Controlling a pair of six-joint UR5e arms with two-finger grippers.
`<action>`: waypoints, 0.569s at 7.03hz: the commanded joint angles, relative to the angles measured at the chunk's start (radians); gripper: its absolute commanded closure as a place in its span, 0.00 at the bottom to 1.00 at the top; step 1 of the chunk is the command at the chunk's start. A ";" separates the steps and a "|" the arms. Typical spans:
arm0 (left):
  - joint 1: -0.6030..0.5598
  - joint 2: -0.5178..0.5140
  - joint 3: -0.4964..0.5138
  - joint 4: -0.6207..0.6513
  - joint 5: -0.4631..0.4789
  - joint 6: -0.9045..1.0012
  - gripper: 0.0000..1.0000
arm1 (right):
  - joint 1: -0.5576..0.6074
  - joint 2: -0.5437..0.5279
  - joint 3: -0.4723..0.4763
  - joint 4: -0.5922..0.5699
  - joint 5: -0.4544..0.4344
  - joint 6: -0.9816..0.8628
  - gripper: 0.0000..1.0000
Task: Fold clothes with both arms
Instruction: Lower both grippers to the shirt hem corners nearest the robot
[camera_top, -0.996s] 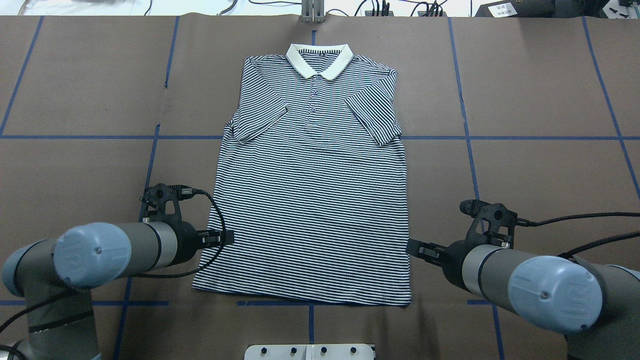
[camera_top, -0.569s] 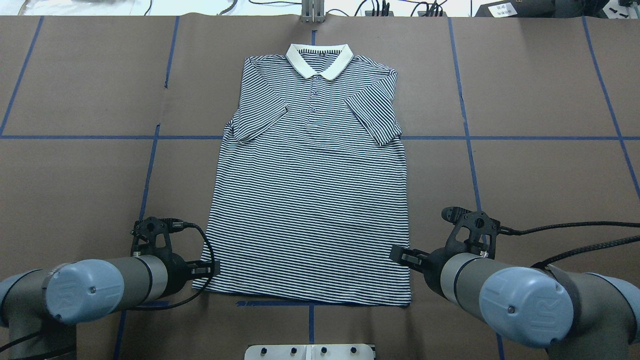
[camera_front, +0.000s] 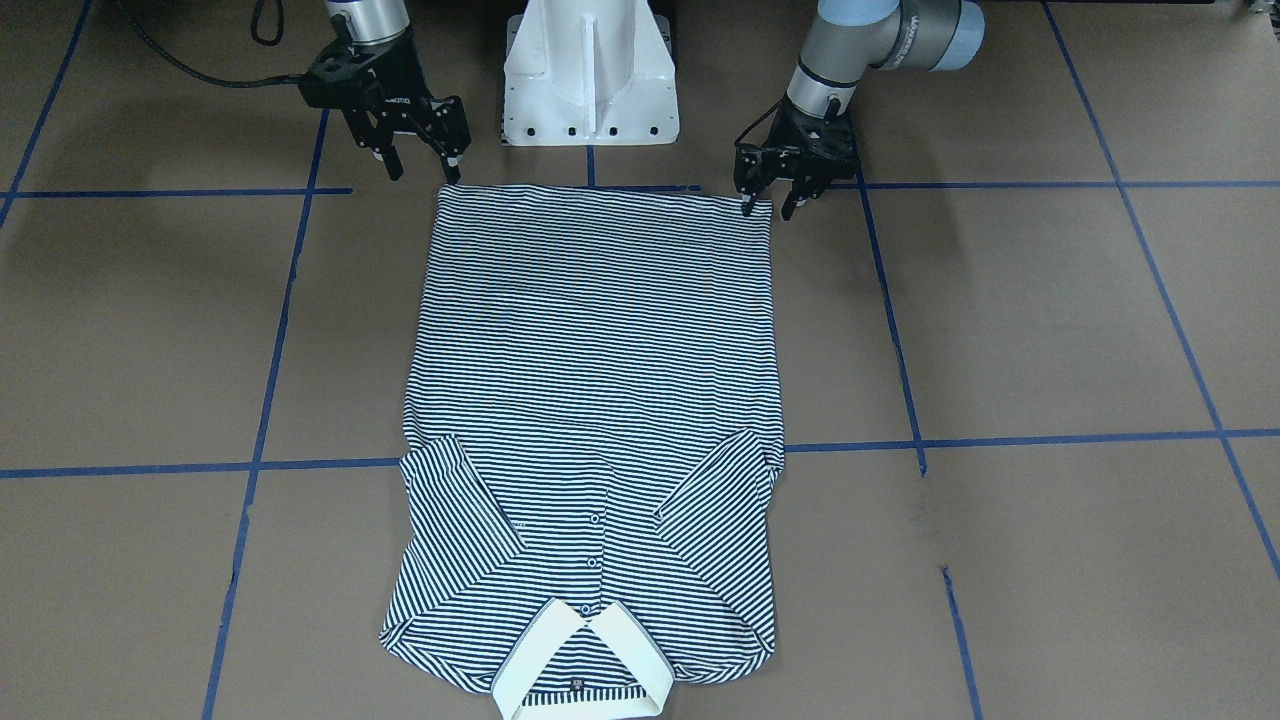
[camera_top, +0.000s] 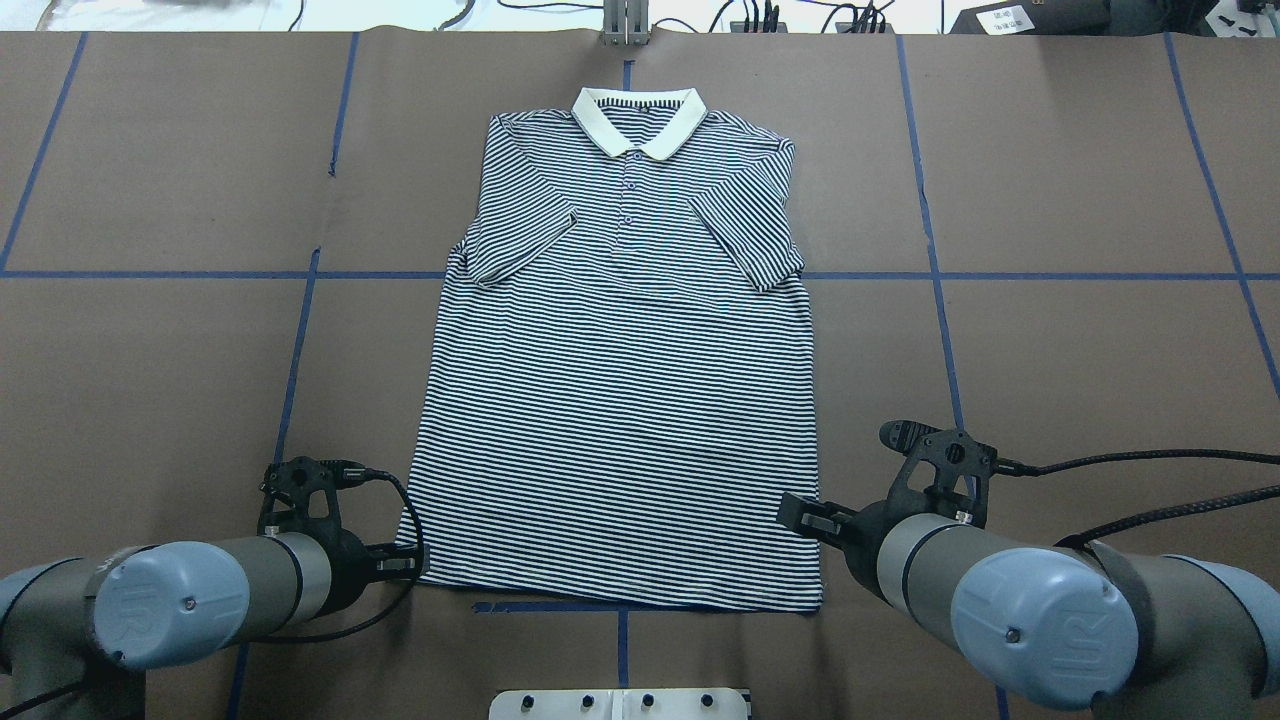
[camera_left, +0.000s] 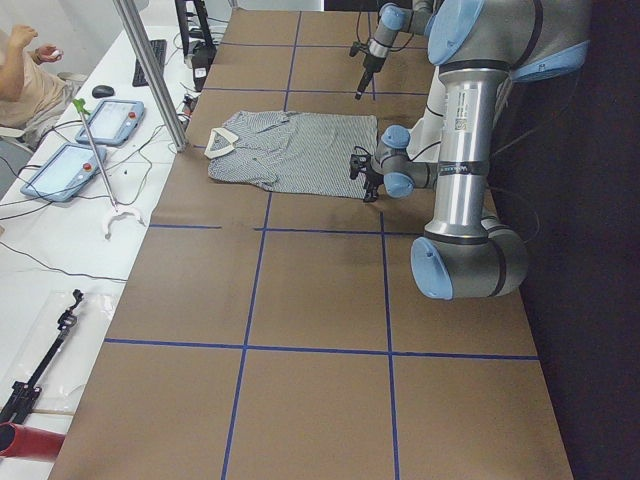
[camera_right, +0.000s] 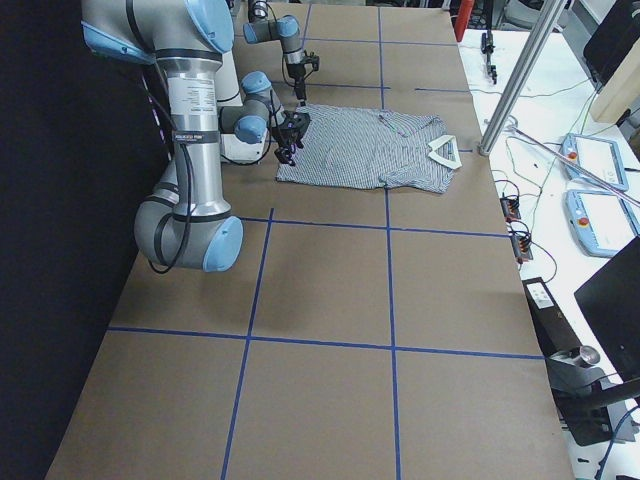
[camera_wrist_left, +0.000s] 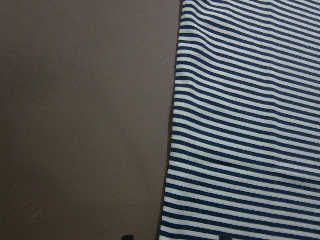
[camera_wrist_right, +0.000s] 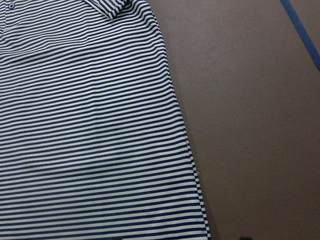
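Nearest the robot's edge of the table (camera_top: 1050, 350), by the white base (camera_front: 590, 80): L gripper (camera_front: 768, 210) sits low at one corner of the hem (camera_top: 650, 598) of the shirt (camera_top: 620, 400), on the robot's left side. Fingers approx. half open, nothing clamped. They straddle the corner, one tip over striped cloth, the other over bare table just beside it. Wrist cam agrees: the cloth's side edge runs betw. the two tips. Can't tell if either tip actually touches fabric.

R gripper (camera_front: 424, 175) is at the opposite hem corner. Fingers spread wider, also gripping nothing. Inner tip is right at the corner, outer tip over bare table. Contact unclear here too.

Shirt lies flat, front up, mid-table, w/ hem along the robot's edge & the body smooth. Further out, both short sleeves (camera_top: 520, 240) are folded in across the chest, angled toward the buttons. Farthest out, the white collar (camera_top: 640, 120) is near the table's far edge, closed. Blue tape lines (camera_top: 1090, 275) cross the brown top, some running under the shirt.
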 joint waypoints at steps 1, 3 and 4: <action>0.003 -0.002 -0.002 0.002 0.000 0.000 0.60 | -0.001 -0.001 -0.001 -0.001 -0.004 0.001 0.17; 0.003 -0.004 -0.005 0.002 0.000 0.001 1.00 | -0.001 0.003 -0.017 0.000 -0.004 0.000 0.17; 0.002 -0.004 -0.014 0.003 0.000 0.000 1.00 | -0.001 0.002 -0.021 0.000 -0.005 0.001 0.17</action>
